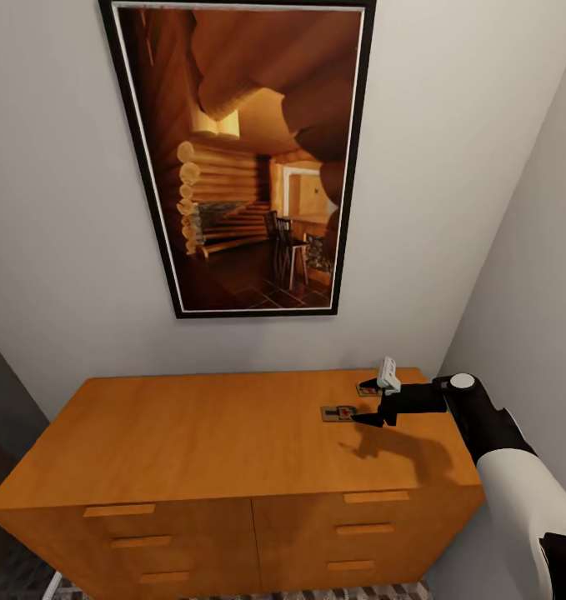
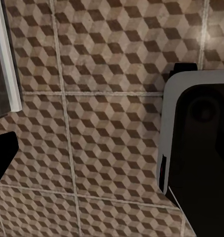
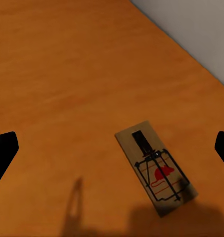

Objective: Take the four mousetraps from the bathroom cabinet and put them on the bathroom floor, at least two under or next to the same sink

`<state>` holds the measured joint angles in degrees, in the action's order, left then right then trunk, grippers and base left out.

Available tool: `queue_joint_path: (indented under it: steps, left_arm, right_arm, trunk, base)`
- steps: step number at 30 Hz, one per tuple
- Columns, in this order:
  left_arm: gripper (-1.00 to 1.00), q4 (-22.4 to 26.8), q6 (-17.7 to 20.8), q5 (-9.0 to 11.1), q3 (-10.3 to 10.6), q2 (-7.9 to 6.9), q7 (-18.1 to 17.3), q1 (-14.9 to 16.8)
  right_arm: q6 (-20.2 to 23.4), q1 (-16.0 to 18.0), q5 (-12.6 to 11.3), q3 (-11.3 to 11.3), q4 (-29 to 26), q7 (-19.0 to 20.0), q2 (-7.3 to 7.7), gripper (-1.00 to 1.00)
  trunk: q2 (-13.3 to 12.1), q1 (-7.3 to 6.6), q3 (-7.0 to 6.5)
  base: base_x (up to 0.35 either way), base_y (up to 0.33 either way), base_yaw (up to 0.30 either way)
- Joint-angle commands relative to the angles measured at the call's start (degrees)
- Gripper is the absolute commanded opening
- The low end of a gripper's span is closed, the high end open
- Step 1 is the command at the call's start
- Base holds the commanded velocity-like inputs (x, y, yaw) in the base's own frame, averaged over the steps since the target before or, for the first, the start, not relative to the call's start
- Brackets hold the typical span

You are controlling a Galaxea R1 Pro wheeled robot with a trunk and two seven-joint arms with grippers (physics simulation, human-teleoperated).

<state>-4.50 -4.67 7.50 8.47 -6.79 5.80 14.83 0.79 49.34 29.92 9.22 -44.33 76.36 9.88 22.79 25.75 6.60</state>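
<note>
So the right gripper [image 1: 374, 414] is hanging over the right end of the cabinet [image 1: 207, 433], fingers spread wide with nothing between them. One mousetrap [image 1: 339, 413] lies flat on the wooden top just off the fingertips, on the side toward the middle of the cabinet. From the right wrist camera that mousetrap [image 3: 156, 168] sits between the two dark fingertips, a bit off toward one of them, not touching either, red mark and wire facing up. A second mousetrap [image 1: 368, 389] is just behind, closer to the wall, partly hidden by the gripper. Big framed picture [image 1: 241, 158] of a log cabin hangs above. The left wrist camera looks down at the cube-pattern floor [image 2: 92, 123]; can't tell how the left gripper stands.
</note>
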Motion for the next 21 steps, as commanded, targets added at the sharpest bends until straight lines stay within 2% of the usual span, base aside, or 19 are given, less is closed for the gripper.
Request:
queue_joint_path:
  steps: [1, 21]
  left_arm:
    - [1.0, -0.25, -0.43, 0.58, 0.49, 0.03, 0.0, 0.11]
    - [1.0, -0.25, -0.43, 0.58, 0.49, 0.03, 0.0, 0.11]
  right_arm:
    - [0.09, 0.05, 0.32, 0.19, -0.05, 0.29, -0.04, 1.0]
    - [0.09, 0.05, 0.32, 0.2, -0.05, 0.29, -0.04, 1.0]
  trunk:
    - [0.13, 0.03, 0.21]
    - [0.13, 0.03, 1.85]
  base:
    - [0.0, 0.0, 0.0]
    - [0.0, 0.0, 0.0]
